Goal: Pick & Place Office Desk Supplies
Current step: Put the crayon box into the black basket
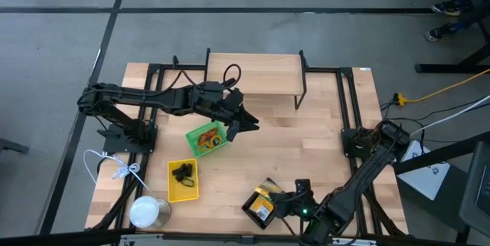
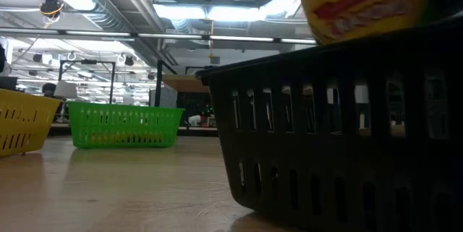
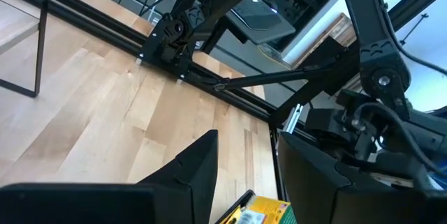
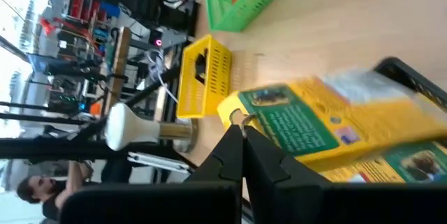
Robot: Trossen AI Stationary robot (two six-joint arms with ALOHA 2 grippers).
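A: Three trays on the desk (image 1: 306, 135): green tray (image 1: 207, 139) mid-desk, yellow tray (image 1: 183, 180) nearer the front edge, black mesh tray (image 1: 262, 202) at the front. You have the right hand (image 1: 293, 197) clenched, fingers pressed together, above the black mesh tray, at the end of a printed yellow box raised and tilted out of it; another box lies in the tray. It seems to pinch the raised box.

B: And the left hand (image 1: 246, 123)?

A: Released, fingers parted, empty, hovering just beside the green tray, which holds orange loops (image 1: 208, 137). Black clips (image 1: 181, 172) sit in the yellow tray.

B: How should I finish this step?

A: My judgement: lower the raised yellow box into the black mesh tray, then open the right hand.

B: Obstacles?

A: White can (image 1: 145, 211) and white cord (image 1: 115, 168) sit at the left front corner, near the yellow tray; a wooden shelf (image 1: 254, 73) stands at the back. None is near the right hand.
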